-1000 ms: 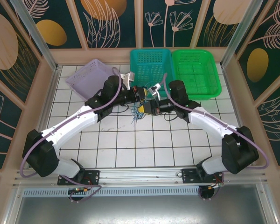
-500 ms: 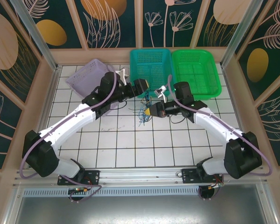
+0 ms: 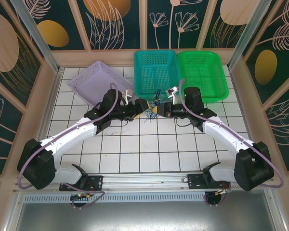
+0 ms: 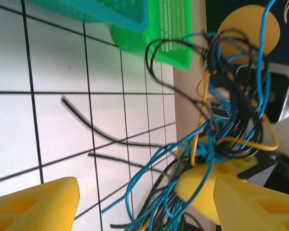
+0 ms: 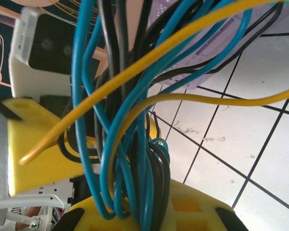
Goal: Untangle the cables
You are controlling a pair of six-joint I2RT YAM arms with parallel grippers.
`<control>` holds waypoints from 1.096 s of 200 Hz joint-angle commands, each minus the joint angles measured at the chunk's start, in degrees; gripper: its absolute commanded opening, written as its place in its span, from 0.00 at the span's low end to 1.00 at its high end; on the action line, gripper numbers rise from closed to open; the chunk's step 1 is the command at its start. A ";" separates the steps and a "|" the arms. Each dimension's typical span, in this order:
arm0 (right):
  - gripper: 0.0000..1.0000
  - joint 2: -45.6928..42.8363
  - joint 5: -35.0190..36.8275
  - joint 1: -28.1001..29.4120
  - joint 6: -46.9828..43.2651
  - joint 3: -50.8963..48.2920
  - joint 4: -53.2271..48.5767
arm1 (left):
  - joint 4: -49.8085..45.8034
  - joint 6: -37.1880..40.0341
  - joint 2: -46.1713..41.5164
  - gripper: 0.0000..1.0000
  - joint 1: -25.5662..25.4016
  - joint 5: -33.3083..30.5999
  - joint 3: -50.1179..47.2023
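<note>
The cables (image 5: 139, 144) are a tangled bunch of blue, black and yellow wires, clamped at their base between the yellow fingers of my right gripper (image 5: 149, 216), which is shut on them. From above, the bunch (image 3: 156, 98) stands up over the right gripper (image 3: 156, 110), just in front of the teal basket. My left gripper (image 3: 144, 107) faces it from the left, open. In the left wrist view its fingers (image 4: 33, 204) stand wide apart and the bunch (image 4: 216, 130) hangs just ahead of them, untouched. Two black cable ends stick out from the bunch above the tiles.
A lilac basket (image 3: 94, 82), a teal basket (image 3: 155, 72) and a green basket (image 3: 202, 72) line the back of the white tiled table (image 3: 135, 149). The two grippers are nearly touching at mid-table. Wooden walls enclose the table.
My left gripper has opened, letting go of the bunch, and moved down and away from the teal basket. The right gripper has carried the bunch slightly back and right.
</note>
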 commanded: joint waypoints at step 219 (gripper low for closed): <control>0.00 -0.04 -4.21 -0.42 -26.85 8.36 -23.78 | -8.44 8.86 5.43 0.76 3.83 0.93 13.07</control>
